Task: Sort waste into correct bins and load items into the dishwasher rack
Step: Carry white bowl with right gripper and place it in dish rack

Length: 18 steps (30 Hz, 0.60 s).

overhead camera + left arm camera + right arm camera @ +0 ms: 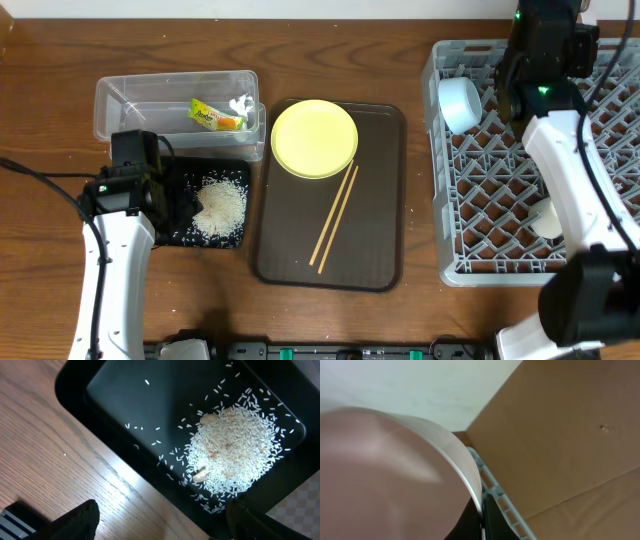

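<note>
The grey dishwasher rack (500, 215) fills the right side. My right gripper (503, 92) is shut on the rim of a white-looking bowl (459, 103); another stands on edge in the rack's far left corner. The rim also shows in the right wrist view (470, 467), pinched between the fingers (482, 520). A pale cup (545, 220) lies in the rack, partly behind the arm. The yellow plate (314, 137) and two chopsticks (335, 218) lie on the brown serving tray (385, 240). My left gripper (172, 195) (162, 527) is open and empty over the near edge of the black tray (170, 232) (125, 405), which holds the rice heap (220, 205) (232, 450).
The clear tub (130, 100) at the back left holds the snack wrapper (215, 116) and the white paper scrap (241, 104). Loose grains lie scattered across the black tray. A cardboard wall (570, 435) stands just beyond the rack's right edge.
</note>
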Tool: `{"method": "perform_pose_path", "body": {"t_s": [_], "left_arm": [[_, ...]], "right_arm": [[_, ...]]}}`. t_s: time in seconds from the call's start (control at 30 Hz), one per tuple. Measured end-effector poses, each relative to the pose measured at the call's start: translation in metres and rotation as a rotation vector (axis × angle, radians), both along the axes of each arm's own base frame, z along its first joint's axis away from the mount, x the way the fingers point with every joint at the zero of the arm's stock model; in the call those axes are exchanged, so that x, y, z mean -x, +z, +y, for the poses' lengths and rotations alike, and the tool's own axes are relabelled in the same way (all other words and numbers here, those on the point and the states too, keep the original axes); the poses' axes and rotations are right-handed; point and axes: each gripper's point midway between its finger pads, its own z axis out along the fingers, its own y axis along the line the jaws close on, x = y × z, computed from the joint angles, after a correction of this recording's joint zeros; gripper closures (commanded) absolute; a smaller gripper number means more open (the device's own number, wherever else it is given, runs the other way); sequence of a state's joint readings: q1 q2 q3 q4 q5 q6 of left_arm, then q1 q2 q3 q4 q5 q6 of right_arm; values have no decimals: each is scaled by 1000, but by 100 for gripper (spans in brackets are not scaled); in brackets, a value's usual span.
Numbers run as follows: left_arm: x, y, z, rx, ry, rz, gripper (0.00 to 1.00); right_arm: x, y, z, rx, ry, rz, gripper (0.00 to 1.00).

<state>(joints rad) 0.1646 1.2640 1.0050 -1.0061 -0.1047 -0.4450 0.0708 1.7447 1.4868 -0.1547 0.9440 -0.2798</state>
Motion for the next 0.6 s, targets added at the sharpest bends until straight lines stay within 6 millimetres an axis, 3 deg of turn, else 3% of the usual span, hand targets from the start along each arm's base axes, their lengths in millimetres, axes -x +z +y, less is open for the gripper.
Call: {"method": "perform_pose_path", "body": {"t_s": [0.33,0.6], "left_arm": [[-1,0,-2,12,-2,-3,16],[-1,0,-3,19,-4,-7,16]], "right_arm": [[-10,-70,-41,98,-93,239,99],[-12,-102,-45,106,-112,318,99]]}}
